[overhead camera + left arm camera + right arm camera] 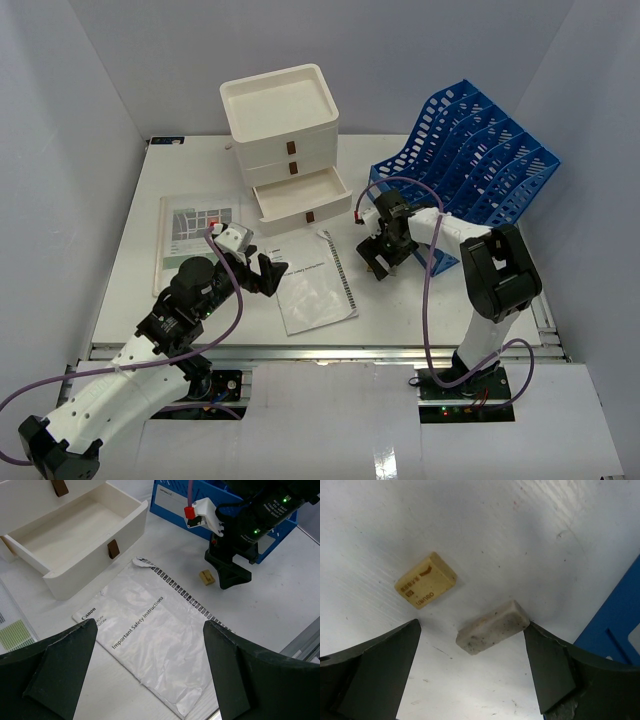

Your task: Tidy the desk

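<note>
The white desk [125,285] holds a plastic-wrapped "Important Safety Instructions" booklet [315,285] at its middle front. My left gripper [268,274] is open and empty; in the left wrist view it [150,625] hovers over the booklet [150,640]. My right gripper [385,258] is open, low over the desk by the blue rack. In the right wrist view it [471,626] straddles a dirty white eraser [492,626], whose end touches the right finger [547,665]. A yellow eraser [425,580] lies just beyond; it also shows in the left wrist view [206,577].
A white three-drawer box [285,140] stands at the back, its bottom drawer [75,535] pulled open and empty. A blue file rack [470,160] stands at the right. A printed leaflet [195,235] lies at the left. A metal rail [330,352] runs along the front edge.
</note>
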{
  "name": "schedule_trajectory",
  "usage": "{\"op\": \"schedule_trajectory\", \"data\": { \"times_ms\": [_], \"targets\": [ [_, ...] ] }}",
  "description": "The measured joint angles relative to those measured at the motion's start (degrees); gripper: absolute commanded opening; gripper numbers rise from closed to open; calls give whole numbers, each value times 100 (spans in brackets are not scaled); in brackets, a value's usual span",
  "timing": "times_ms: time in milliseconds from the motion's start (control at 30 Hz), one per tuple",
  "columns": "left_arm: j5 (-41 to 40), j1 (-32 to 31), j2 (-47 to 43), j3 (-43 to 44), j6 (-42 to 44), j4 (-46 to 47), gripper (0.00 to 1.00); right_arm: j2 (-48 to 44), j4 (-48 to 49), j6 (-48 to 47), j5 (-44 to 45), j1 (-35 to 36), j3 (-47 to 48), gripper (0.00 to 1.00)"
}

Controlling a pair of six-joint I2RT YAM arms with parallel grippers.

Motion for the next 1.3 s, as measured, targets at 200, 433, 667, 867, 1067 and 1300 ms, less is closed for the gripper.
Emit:
{"op": "schedule_trajectory", "data": {
  "times_ms": [200, 433, 667, 867, 1067, 1300],
  "targets": [
    [-70, 0, -11, 0, 2, -2, 98, 230, 1, -59, -123, 0, 299, 100],
    [-81, 0, -9, 0, 6, -4, 98, 149, 225, -284, -28, 0, 137, 68],
    [-81, 0, -9, 0, 6, -4, 98, 5, 444, -325, -67, -9, -69, 69],
    [-87, 0, -9, 0, 6, -4, 98, -27, 443, -318, -76, 20, -96, 93],
    [-95, 0, -9, 0, 7, -4, 98, -132, 390, -326, 94, 38, -170, 90],
    [-97, 0, -33, 0, 7, -9, 98, -379, 273, -312, 147, 37, -378, 94]
  ]
}}
